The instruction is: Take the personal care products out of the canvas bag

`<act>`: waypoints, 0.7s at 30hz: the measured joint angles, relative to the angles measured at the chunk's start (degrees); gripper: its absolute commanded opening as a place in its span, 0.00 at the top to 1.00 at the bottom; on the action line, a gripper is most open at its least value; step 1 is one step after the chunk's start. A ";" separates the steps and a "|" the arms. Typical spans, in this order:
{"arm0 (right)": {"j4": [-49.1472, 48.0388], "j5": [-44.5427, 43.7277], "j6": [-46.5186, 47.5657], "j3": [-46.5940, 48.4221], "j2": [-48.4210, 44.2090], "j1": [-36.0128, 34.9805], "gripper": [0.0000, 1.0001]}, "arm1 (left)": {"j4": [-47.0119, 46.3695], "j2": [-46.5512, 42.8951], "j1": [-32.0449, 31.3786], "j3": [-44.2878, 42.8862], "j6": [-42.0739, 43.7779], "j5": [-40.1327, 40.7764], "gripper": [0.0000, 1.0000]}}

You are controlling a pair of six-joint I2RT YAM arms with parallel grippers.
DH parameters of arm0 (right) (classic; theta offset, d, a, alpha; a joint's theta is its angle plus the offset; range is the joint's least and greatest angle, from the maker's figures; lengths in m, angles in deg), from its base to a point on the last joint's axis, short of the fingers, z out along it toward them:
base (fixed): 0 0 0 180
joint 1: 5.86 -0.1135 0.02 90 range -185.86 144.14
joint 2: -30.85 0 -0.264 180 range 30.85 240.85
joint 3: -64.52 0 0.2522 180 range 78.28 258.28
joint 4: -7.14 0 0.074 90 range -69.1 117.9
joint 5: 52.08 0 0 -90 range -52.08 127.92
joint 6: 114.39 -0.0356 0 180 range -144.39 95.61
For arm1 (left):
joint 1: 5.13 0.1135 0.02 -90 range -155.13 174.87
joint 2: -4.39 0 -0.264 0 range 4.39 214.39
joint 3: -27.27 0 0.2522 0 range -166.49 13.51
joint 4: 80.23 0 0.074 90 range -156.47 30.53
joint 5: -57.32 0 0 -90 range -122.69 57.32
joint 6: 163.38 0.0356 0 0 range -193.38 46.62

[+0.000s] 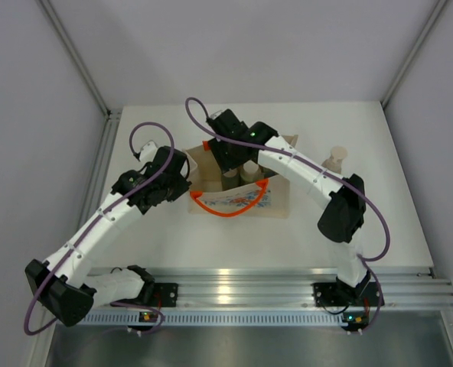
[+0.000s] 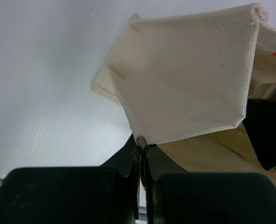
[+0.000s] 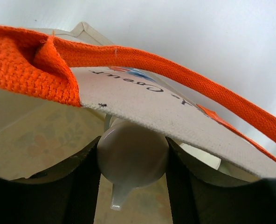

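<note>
The beige canvas bag [image 1: 246,200] lies in the middle of the table, its printed front and orange handle [image 1: 228,212] towards me. My left gripper [image 1: 187,177] is shut on the bag's left rim seam [image 2: 141,141] and holds the side panel [image 2: 189,79] up. Reaching into the bag's mouth, my right gripper [image 1: 230,164] has both fingers against the round pale pump cap [image 3: 133,156] of a bottle inside. The bag's rim [image 3: 142,105] and handle [image 3: 175,70] cross just above that cap. More pale caps [image 1: 250,170] show inside the bag. A tan bottle [image 1: 336,159] stands on the table to the bag's right.
The white table [image 1: 364,222] is bounded by grey walls at the back and sides. An aluminium rail [image 1: 249,287] with both arm bases runs along the near edge. The right arm's dark elbow [image 1: 341,210] hangs over the table right of the bag.
</note>
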 measured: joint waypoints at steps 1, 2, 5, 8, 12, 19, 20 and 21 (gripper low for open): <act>0.00 0.00 0.00 0.00 0.00 0.00 0.59 | 0.00 0.00 0.00 0.00 0.00 0.02 1.00; 0.00 -0.02 0.02 0.00 0.02 0.00 0.58 | 0.00 0.00 0.02 0.00 0.00 0.04 1.00; 0.02 -0.02 0.04 0.04 0.02 0.00 0.56 | 0.00 0.09 0.02 0.00 0.02 0.17 1.00; 0.02 -0.02 0.04 0.11 0.07 0.00 0.66 | 0.00 0.11 0.00 0.00 0.02 0.20 1.00; 0.17 -0.07 0.15 0.48 0.26 0.00 0.77 | 0.00 0.11 0.00 0.00 0.09 0.20 1.00; 0.72 -0.37 0.46 0.92 0.35 0.00 0.91 | 0.00 0.24 0.07 -0.02 0.33 0.17 1.00; 0.85 -0.37 0.52 1.03 0.35 -0.02 0.92 | 0.00 0.35 0.11 -0.02 0.37 0.17 1.00; 0.98 -0.37 0.59 1.05 0.35 -0.04 0.92 | -0.02 0.46 0.11 -0.02 0.39 0.17 1.00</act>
